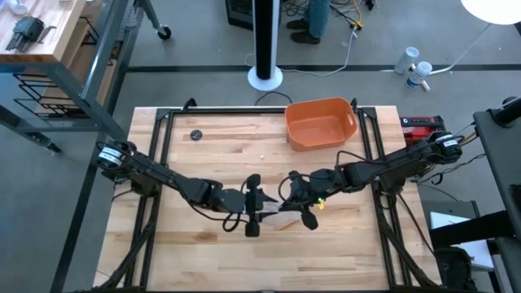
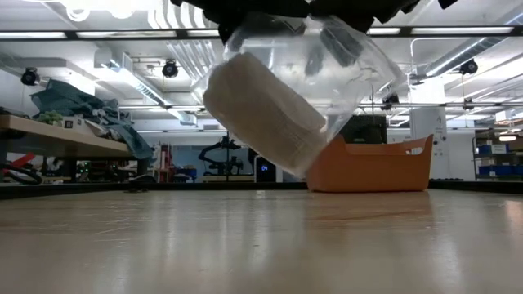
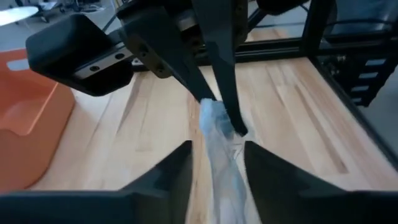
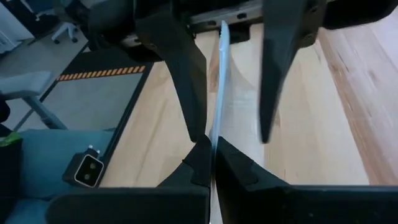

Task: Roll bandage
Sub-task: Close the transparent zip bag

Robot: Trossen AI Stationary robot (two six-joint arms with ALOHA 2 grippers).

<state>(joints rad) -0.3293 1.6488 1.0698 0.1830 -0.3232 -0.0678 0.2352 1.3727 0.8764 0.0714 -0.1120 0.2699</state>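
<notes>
The off-white bandage (image 2: 261, 110) is a roll inside a crumpled clear plastic wrapper (image 2: 339, 73), held up over the table's middle (image 1: 277, 205). My right gripper (image 4: 212, 152) is shut on the wrapper and also shows in the left wrist view (image 3: 224, 118). My left gripper (image 3: 217, 158) faces it from the left. It is open, one finger on each side of the wrapper (image 3: 217, 143), and I cannot tell whether it touches. It also shows in the high view (image 1: 252, 206). My right gripper pinches a thin flattened part of the wrapper (image 4: 217, 112) between its two fingertips. The fingers come about level from the table's right side. The wrapper hangs below the grippers with the roll (image 2: 270, 122) tilted inside it, clear of the tabletop.
An orange tub (image 1: 320, 122) stands at the table's far side, right of the middle, and also shows in the low view (image 2: 380, 163). A small dark round thing (image 1: 195, 135) lies at the far left. Bare wood (image 1: 269, 260) lies toward the near edge.
</notes>
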